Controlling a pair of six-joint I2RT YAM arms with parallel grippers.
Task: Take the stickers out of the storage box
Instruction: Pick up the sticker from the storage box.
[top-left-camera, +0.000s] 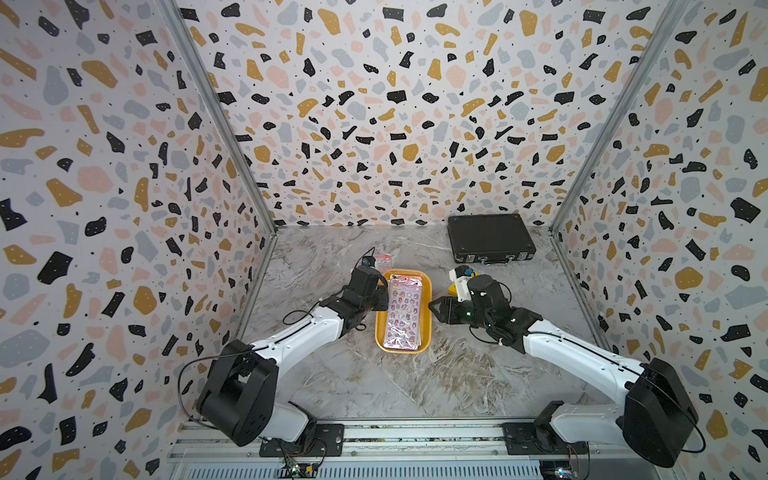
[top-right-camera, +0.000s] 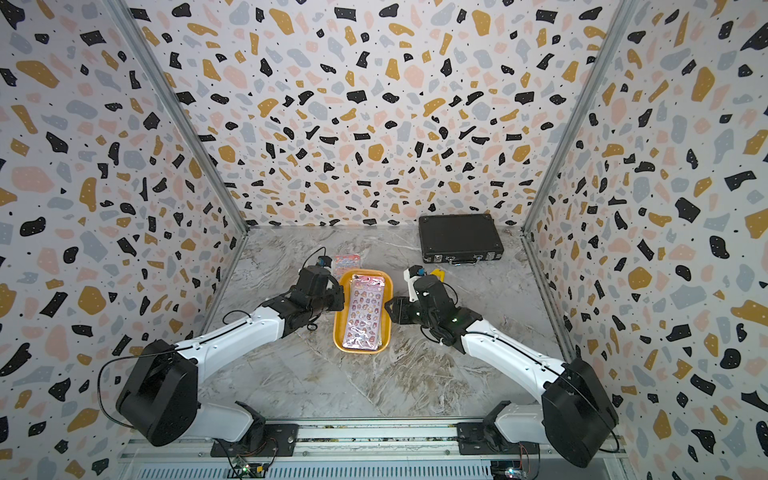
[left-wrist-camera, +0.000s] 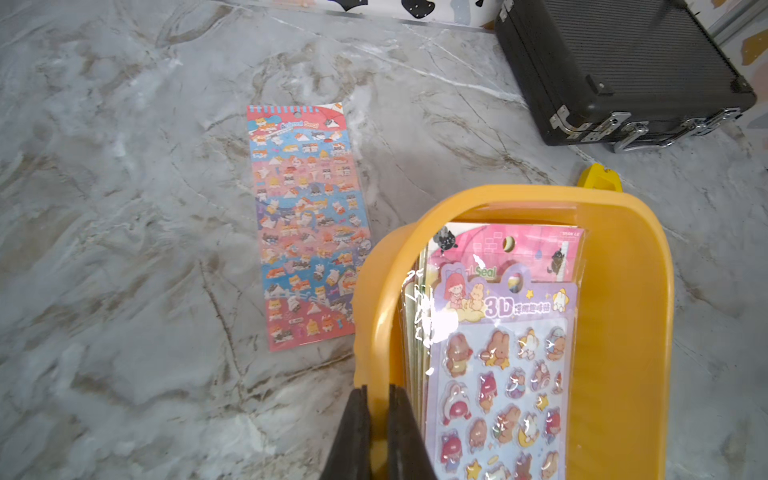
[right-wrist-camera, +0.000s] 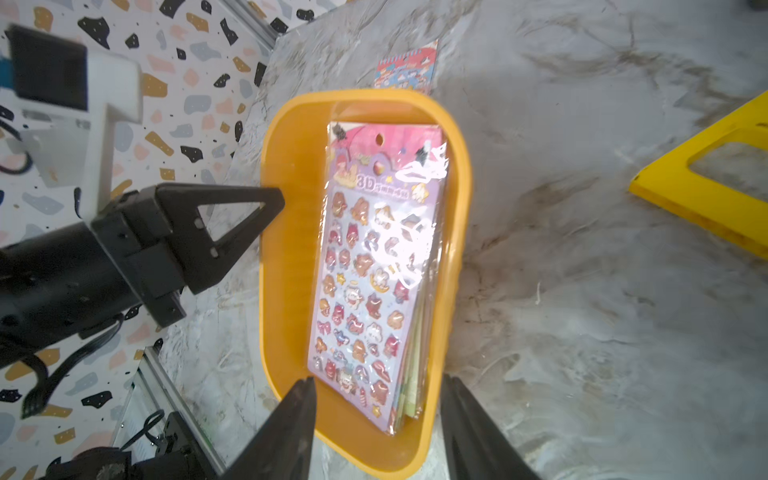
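The storage box (top-left-camera: 400, 350) (top-right-camera: 337, 328) (left-wrist-camera: 623, 291) (right-wrist-camera: 286, 291) is a yellow-orange tub in the middle of the table. In it lies a stack of stickers (top-left-camera: 403, 311) (top-right-camera: 365, 311) (left-wrist-camera: 507, 374) (right-wrist-camera: 370, 270) with a purple sheet on top. A red-and-blue sticker sheet (top-left-camera: 383, 258) (top-right-camera: 347, 258) (left-wrist-camera: 307, 224) (right-wrist-camera: 407, 68) lies flat on the table beyond the box's far left corner. My left gripper (top-left-camera: 384, 299) (top-right-camera: 340, 300) (left-wrist-camera: 377, 388) (right-wrist-camera: 274, 197) is shut on the box's left wall. My right gripper (top-left-camera: 432, 305) (top-right-camera: 388, 309) (right-wrist-camera: 378, 378) is open at the box's right side, touching nothing.
A black latched briefcase (top-left-camera: 490, 243) (top-right-camera: 459, 239) (left-wrist-camera: 623, 70) stands at the back right. A yellow triangular plastic piece (top-right-camera: 438, 273) (left-wrist-camera: 598, 176) (right-wrist-camera: 706, 195) lies right of the box, behind my right wrist. Patterned walls close in the table on three sides.
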